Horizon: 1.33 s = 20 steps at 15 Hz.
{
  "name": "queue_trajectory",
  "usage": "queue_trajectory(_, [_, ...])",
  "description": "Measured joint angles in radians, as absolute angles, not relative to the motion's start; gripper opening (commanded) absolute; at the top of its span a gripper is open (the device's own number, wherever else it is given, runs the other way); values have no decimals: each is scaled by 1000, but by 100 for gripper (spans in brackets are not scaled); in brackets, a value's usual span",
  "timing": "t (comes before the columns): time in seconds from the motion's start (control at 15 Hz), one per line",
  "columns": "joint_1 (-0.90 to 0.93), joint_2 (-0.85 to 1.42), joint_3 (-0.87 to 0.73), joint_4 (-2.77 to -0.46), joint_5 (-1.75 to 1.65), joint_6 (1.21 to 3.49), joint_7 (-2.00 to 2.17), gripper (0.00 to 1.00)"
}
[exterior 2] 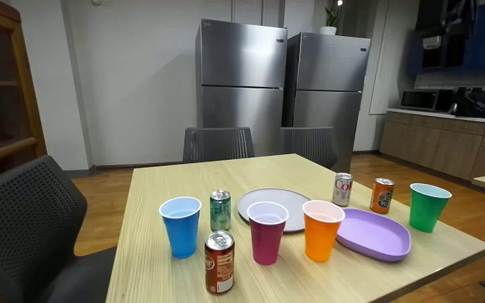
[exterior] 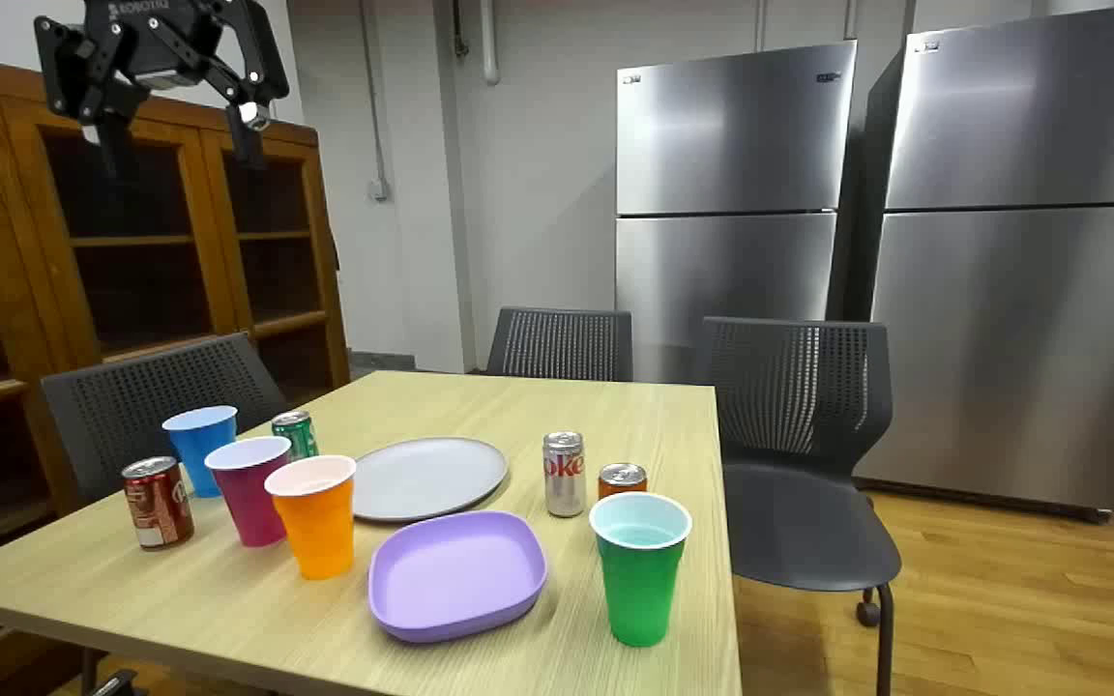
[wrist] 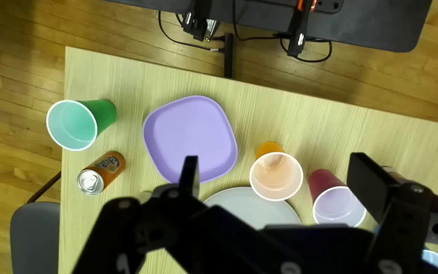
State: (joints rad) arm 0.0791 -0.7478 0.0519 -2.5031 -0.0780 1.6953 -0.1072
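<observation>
my gripper [exterior: 185, 166], spread wide and gripping nothing, hangs high over the table [exterior: 518, 411], presumably so i clear everything below; the orange cup [exterior: 313, 522] stands upright on its narrow base between the lavender plate [wrist: 188, 133] and the maroon cup [wrist: 337, 204].

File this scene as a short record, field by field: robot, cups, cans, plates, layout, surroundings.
Robot: gripper open, holding nothing, above the table
Cups: four, upright; blue cup, maroon cup, orange cup, green cup
Cans: four, upright; red-brown can, green can, silver can, orange can
Plates: grey plate, purple plate
Layout: purple plate between orange cup and green cup; orange can beside green cup
Surroundings: three chairs, two fridges, wood cabinet
</observation>
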Motion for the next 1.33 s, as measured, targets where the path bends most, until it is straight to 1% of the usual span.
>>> queue_trajectory(0.87, [79, -742, 51, -2503, -78, 1696, -107, 100])
queue_trajectory(1.33, [79, -699, 39, -2518, -85, 1728, -108, 100])
